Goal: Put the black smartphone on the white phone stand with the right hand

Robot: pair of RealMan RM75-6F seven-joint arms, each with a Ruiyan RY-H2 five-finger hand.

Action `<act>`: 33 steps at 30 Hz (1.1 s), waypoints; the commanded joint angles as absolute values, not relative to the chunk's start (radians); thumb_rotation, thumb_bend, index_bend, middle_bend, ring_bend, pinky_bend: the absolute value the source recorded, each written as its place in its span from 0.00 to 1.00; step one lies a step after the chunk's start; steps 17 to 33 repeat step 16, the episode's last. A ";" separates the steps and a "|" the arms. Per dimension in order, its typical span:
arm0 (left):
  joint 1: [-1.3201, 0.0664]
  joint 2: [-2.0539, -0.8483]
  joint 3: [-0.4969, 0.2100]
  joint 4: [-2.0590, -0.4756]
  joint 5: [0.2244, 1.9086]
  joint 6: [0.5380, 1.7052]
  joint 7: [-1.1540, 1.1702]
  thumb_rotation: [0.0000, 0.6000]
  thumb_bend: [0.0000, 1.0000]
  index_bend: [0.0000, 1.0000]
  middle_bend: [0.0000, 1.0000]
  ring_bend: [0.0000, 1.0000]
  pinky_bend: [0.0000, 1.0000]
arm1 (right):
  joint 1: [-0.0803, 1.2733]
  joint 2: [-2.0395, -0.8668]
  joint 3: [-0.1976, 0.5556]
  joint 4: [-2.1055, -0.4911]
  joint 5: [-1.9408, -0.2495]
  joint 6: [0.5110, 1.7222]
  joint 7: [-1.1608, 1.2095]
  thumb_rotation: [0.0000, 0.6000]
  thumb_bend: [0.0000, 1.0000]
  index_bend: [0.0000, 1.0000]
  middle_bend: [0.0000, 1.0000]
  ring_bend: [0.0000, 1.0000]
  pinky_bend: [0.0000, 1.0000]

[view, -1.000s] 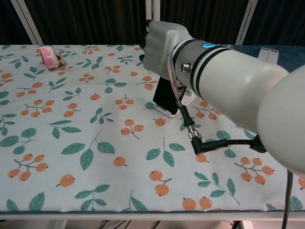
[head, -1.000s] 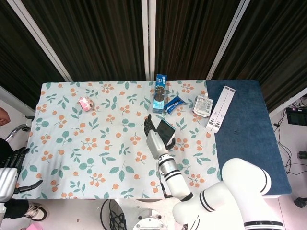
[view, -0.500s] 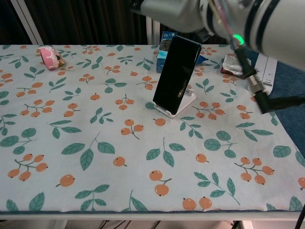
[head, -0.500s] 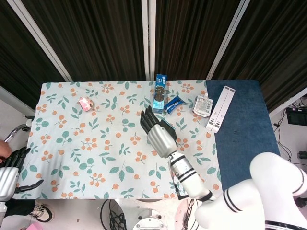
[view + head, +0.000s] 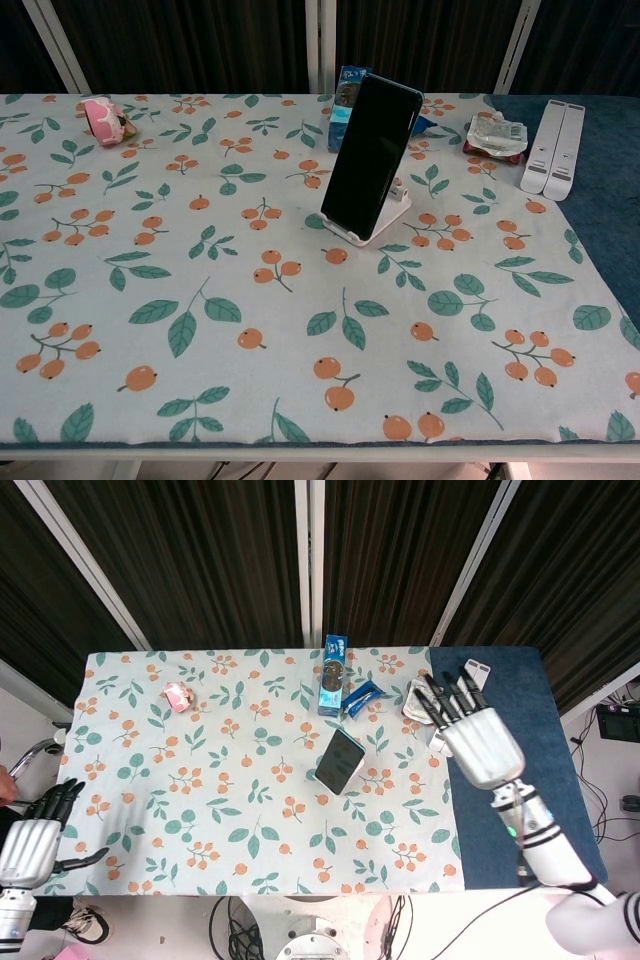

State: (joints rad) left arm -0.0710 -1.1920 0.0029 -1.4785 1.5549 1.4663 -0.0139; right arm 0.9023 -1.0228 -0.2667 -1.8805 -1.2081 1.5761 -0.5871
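The black smartphone [image 5: 341, 759] [image 5: 371, 156] leans upright on the white phone stand [image 5: 380, 219], near the middle of the floral cloth. My right hand [image 5: 476, 738] is raised well to the right of it, over the seam between cloth and blue mat, fingers spread and holding nothing. It does not show in the chest view. My left hand [image 5: 33, 842] hangs off the table's left front corner, fingers apart and empty.
A blue carton [image 5: 334, 674] [image 5: 344, 88] and blue wrappers [image 5: 362, 697] lie behind the phone. A clear packet [image 5: 495, 134] and a white folded stand [image 5: 551, 160] sit at the right by the blue mat [image 5: 510, 720]. A pink tape roll [image 5: 180, 696] [image 5: 102, 119] is far left.
My right hand has left the phone and swung up and away to the right, out of the chest view. The phone stays leaning on its stand. My left hand shifted slightly.
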 commanded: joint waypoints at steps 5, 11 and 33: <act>-0.071 -1.209 -0.008 -1.496 1.571 1.504 0.036 0.66 0.02 0.07 0.05 0.08 0.21 | 0.389 -1.137 -0.307 -1.378 -1.303 1.636 0.080 1.00 0.03 0.00 0.00 0.00 0.00; -0.071 -1.189 -0.014 -1.526 1.581 1.526 0.073 0.65 0.02 0.07 0.05 0.08 0.21 | 0.245 -1.252 -0.257 -1.247 -1.326 1.672 0.225 1.00 0.03 0.00 0.00 0.00 0.00; -0.078 -1.186 -0.018 -1.534 1.590 1.530 0.088 0.65 0.02 0.07 0.05 0.08 0.21 | 0.213 -1.254 -0.217 -1.232 -1.377 1.678 0.259 1.00 0.03 0.00 0.00 0.00 0.00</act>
